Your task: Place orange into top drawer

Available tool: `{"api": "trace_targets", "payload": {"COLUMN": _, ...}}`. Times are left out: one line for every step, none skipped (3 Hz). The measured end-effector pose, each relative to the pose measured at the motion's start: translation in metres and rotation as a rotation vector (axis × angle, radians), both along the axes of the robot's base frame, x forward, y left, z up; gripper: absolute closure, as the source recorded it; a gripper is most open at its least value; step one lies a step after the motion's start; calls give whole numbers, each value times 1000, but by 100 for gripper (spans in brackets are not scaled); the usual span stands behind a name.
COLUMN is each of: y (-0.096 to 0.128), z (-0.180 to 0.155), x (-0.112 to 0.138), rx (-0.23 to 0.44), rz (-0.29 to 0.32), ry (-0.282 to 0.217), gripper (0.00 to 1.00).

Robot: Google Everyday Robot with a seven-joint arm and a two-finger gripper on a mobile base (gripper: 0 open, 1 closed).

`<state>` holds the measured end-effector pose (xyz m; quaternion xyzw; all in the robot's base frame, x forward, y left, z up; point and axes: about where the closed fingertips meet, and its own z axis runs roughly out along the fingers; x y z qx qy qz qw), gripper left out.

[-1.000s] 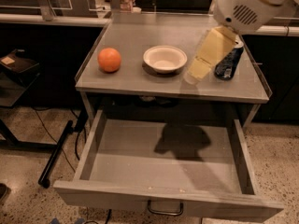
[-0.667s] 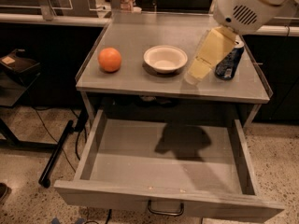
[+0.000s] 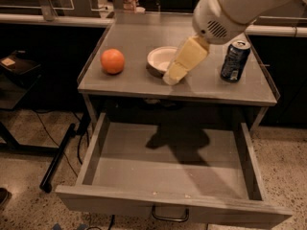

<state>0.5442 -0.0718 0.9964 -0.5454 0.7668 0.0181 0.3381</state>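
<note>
The claw has been moved to the left since 1 second ago. Back then it was hung just in front of the dark can. Now it is held over the front edge of the white bowl, and the can is seen whole. So the claw has been brought nearer to the orange, but the orange has not been reached yet. How far open the claw is cannot be told, and nothing is seen held in it. The orange is sat on the left side of the bench, apart from the claw, with the bowl between them. It is round, smooth and bright. The top drawer is pulled out wide below, so the grab is judged to be the next job
</note>
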Motion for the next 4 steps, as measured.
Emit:
{"api": "trace_targets", "payload": {"y": 38, "z": -15, "x": 33, "rx": 47, "rz": 46, "ry": -32, "gripper": 0}}
{"api": "trace_targets", "payload": {"y": 75, "z": -28, "x": 59, "rx": 69, "rz": 97, "ry": -28, "gripper": 0}}
{"api": "trace_targets", "payload": {"y": 78, "z": -30, "x": 59, "rx": 70, "rz": 102, "ry": -25, "gripper": 0}}
{"api": "trace_targets", "payload": {"y": 81, "z": -40, "x": 60, "rx": 93, "rz": 96, "ry": -28, "gripper": 0}}
